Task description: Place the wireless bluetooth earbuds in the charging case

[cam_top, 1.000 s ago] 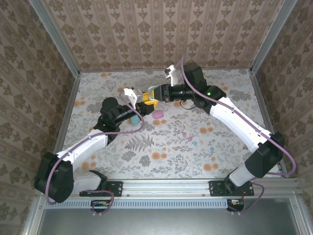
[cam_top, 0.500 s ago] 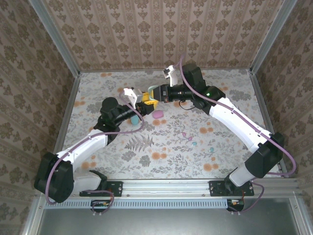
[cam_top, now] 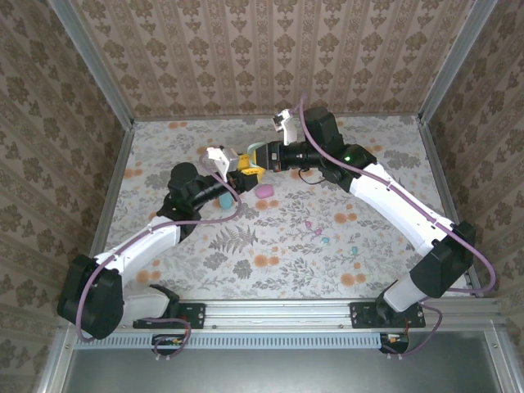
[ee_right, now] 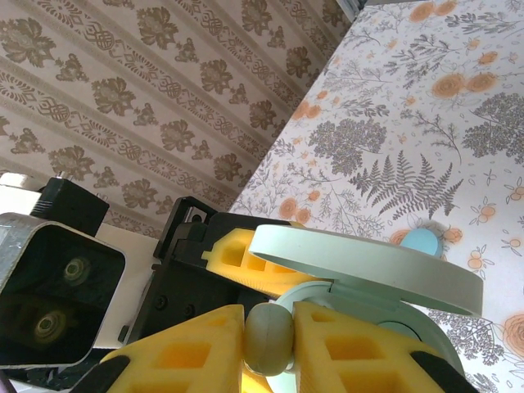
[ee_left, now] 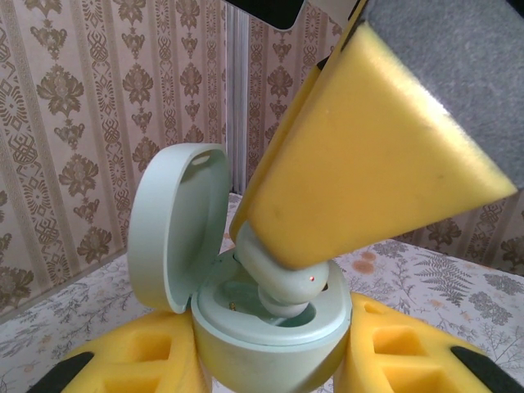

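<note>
one mint earbud (ee_left: 282, 282) is clamped by the right gripper (ee_right: 268, 340) in the one open mint case (ee_right: 364, 266), itself clamped by the left gripper (ee_left: 270, 360). four loose earbuds (cam_top: 325, 240) are seen on the table (cam_top: 393, 155).

My right gripper (ee_right: 268, 340) is boxed in: raised lid (ee_left: 176, 225) of the charging case (ee_left: 270, 340) on one side, pads (ee_left: 393, 352) of my left gripper (ee_left: 274, 368) flanking. An earbud (ee_left: 282, 286) plugs the socket. Pink case (cam_top: 264, 190) and blue case (cam_top: 223, 200) obstruct the table (cam_top: 393, 139) nearby; far right corner open.
</note>
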Available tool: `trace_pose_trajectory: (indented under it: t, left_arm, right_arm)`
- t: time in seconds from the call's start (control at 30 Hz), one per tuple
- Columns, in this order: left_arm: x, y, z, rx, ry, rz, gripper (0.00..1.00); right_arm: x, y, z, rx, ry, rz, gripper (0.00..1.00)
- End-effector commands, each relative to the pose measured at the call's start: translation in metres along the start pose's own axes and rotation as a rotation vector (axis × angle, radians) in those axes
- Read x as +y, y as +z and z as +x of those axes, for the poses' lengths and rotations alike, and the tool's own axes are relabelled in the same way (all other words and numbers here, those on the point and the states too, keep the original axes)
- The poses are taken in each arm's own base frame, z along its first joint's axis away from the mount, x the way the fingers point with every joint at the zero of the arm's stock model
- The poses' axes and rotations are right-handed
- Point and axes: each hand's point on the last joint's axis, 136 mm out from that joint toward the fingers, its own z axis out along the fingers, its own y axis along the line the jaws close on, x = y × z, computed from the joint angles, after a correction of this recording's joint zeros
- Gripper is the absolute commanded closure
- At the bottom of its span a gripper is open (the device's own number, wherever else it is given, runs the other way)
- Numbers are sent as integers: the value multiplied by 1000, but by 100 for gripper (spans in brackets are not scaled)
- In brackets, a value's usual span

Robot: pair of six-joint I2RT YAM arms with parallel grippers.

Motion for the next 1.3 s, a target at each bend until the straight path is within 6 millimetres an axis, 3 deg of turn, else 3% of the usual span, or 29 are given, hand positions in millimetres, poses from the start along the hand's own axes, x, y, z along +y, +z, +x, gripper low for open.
trace_pose_trajectory:
  t: [0.0,0.6,1.27]
  left_arm:
    - [-8,0,-29,-74,59,34,69]
    - [-7,1,-32,-81,57,27,69]
    - [-6,0,-28,-74,58,24,69]
  right_arm:
    - [-2,4,-3,-4,-3,27,76]
    - [-12,7,6,39,-3,78,73]
    - [-1,-1,-7,-5,-14,59,68]
